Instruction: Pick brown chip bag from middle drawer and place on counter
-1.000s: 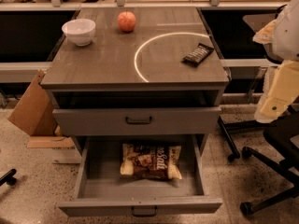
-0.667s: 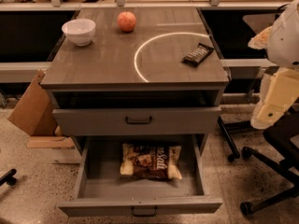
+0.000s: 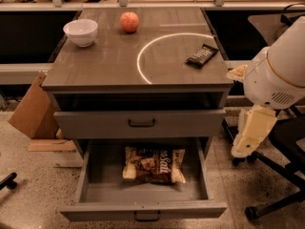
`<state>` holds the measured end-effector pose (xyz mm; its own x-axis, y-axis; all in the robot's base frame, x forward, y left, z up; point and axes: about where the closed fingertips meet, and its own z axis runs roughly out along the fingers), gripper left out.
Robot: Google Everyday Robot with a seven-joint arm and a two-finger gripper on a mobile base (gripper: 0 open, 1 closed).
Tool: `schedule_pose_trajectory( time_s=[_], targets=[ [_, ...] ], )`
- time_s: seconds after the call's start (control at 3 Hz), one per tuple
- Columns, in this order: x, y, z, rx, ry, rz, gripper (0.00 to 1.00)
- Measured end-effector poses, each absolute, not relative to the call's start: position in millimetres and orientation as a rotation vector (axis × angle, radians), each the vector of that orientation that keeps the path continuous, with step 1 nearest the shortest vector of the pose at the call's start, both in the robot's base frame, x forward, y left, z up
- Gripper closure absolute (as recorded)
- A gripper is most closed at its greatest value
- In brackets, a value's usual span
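The brown chip bag (image 3: 153,165) lies flat in the open middle drawer (image 3: 143,210), near its back, dark centre with white script facing up. The drawer is pulled out below the shut handled drawer (image 3: 141,123). The counter (image 3: 109,61) is the wood-grain top with a thin white arc. My arm's white body (image 3: 279,75) is at the right of the cabinet, and my gripper (image 3: 244,147) hangs below it, beside the drawer's right side and apart from the bag.
On the counter stand a white bowl (image 3: 81,32), a red apple (image 3: 129,21) and a small dark candy bar (image 3: 202,55). A cardboard box (image 3: 32,109) leans left of the cabinet. Office chair legs (image 3: 274,194) are at the right.
My arm has moved left, closer to the cabinet's right side, and its cream lower part now hangs lower beside the drawers. The bag and drawer have not moved.
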<state>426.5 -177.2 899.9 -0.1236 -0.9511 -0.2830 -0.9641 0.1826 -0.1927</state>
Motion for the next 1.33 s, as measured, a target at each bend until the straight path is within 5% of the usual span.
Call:
schedule_pose_trajectory(
  time_s=[1.33],
  targets=[
    [429,-149,816,-1.794,2.106,0.058,0.00]
  ],
)
